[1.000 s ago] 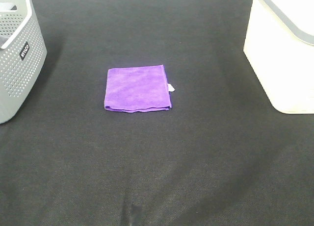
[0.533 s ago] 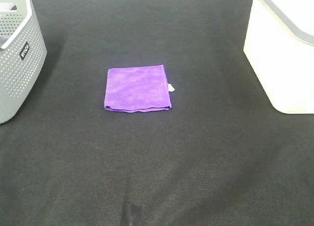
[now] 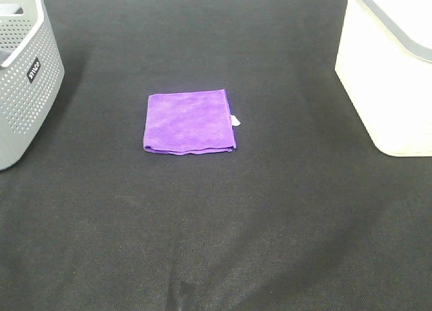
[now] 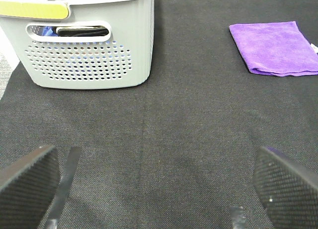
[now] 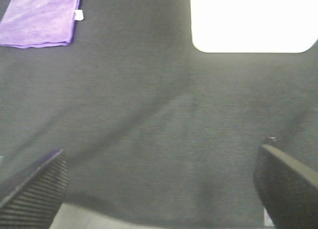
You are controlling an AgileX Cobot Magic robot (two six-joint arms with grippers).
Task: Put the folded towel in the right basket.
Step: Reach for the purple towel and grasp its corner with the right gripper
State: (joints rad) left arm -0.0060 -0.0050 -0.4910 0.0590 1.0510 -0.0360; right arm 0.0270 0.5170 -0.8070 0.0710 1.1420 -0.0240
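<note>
The folded purple towel lies flat in the middle of the black table, a tiny white tag on its right edge. It also shows in the left wrist view and the right wrist view. The right basket, cream-white with a grey rim, stands at the far right; in the right wrist view it is an overexposed white block. Neither arm shows in the high view. My left gripper is open and empty. My right gripper is open and empty. Both are well short of the towel.
A grey perforated basket with a black label stands at the far left; the left wrist view shows it holding dark items behind its handle slot. The black table cloth covers the whole surface.
</note>
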